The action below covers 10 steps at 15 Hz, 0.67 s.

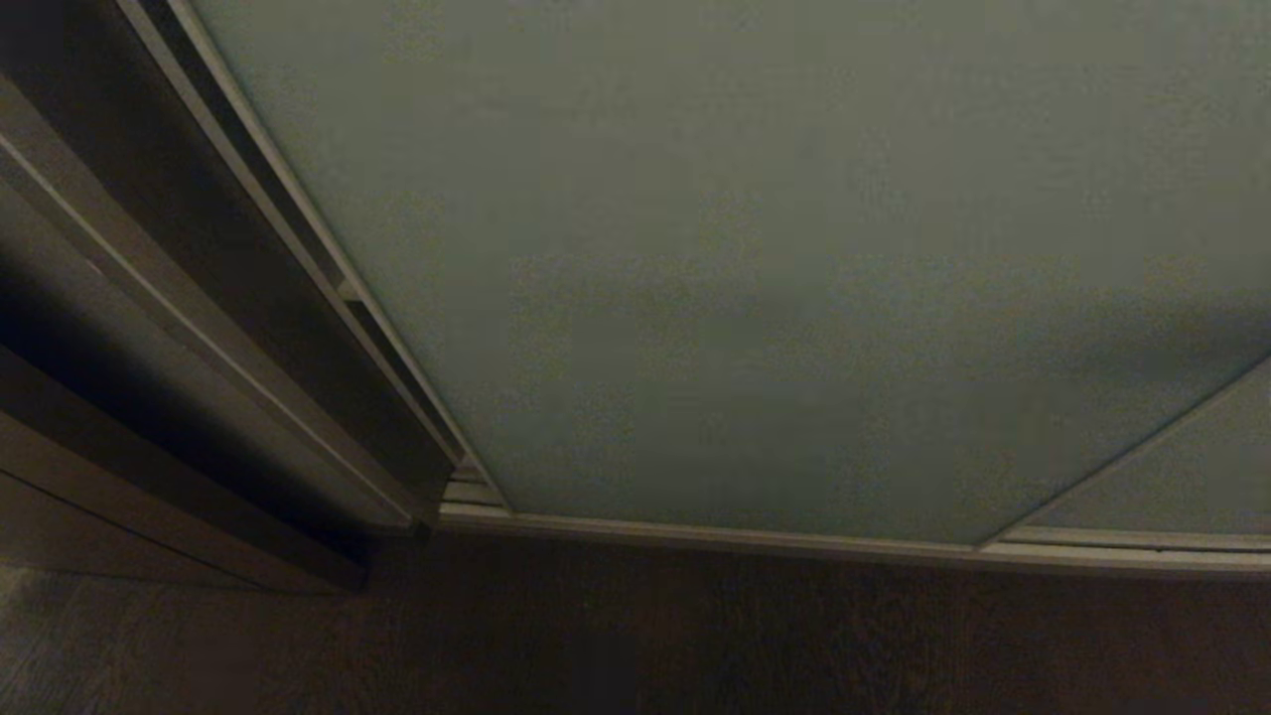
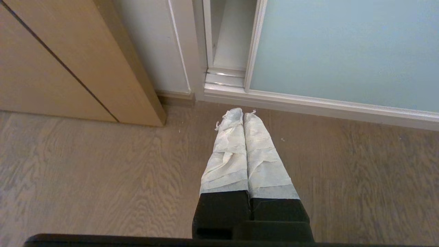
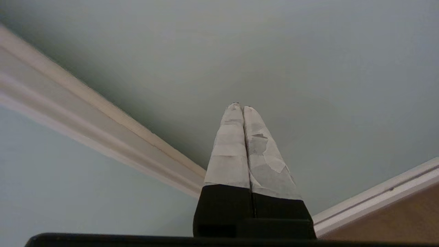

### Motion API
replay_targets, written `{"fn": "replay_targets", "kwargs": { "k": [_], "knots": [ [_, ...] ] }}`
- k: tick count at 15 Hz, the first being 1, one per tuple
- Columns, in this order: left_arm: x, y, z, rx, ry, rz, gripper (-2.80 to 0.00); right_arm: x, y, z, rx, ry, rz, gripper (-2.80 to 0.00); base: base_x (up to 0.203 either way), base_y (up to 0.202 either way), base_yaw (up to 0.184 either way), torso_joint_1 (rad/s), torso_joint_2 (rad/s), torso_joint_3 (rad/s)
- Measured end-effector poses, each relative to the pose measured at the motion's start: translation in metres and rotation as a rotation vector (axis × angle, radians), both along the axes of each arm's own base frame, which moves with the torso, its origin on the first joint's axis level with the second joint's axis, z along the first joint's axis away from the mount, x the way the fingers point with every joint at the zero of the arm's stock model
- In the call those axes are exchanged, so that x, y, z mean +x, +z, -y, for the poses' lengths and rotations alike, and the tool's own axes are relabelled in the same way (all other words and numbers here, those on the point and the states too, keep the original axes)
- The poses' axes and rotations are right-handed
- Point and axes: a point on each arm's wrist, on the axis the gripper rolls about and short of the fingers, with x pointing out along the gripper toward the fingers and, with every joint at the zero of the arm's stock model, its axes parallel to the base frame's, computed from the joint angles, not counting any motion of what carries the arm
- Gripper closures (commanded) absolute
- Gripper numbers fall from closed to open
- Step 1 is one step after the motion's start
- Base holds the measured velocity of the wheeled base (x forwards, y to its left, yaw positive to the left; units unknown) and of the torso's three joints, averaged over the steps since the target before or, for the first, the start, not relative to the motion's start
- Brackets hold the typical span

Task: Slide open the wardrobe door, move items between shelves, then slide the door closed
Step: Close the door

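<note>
- the sliding wardrobe door (image 1: 775,258) fills most of the head view, a matte grey-green panel reaching down to the pale floor track (image 1: 755,541) at its foot.
- its left edge, framed in thin pale metal, stands beside the dark brown side trim (image 1: 199,328); a narrow dark gap runs between them.
- low at the right of the head view, a second panel (image 1: 1182,467) of the same colour meets the door along a slanting pale frame line.
- neither arm shows in the head view, and no toys or shelves are visible in any view.
- the left gripper (image 2: 243,115) hangs over the wooden floor (image 2: 103,178), pointing toward the foot of the track, clear of the door; its tape-wrapped fingers (image 2: 226,151) are pressed together with nothing between them.
- the left wrist view shows a slim opening at the door's edge with a pale inner wall behind.
- the right gripper (image 3: 241,107) points at the grey-green door (image 3: 308,68), tips very near it; whether they touch i cannot tell.
- its taped fingers (image 3: 229,151) are pressed together and empty.
- a pale door frame strip (image 3: 85,127) runs just beside this gripper.
</note>
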Motion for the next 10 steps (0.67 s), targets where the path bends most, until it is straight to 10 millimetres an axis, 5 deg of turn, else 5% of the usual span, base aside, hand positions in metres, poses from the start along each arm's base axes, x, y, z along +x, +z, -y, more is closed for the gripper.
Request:
{"fn": "replay_targets", "kwargs": {
  "k": [10],
  "knots": [
    [0.000, 0.000, 0.000, 0.000, 0.000, 0.000, 0.00, 0.022, -0.022, 0.016, 0.081, 0.089, -0.037, 0.00, 0.000, 0.000, 0.000, 0.000, 0.00, 0.000]
  ]
}}
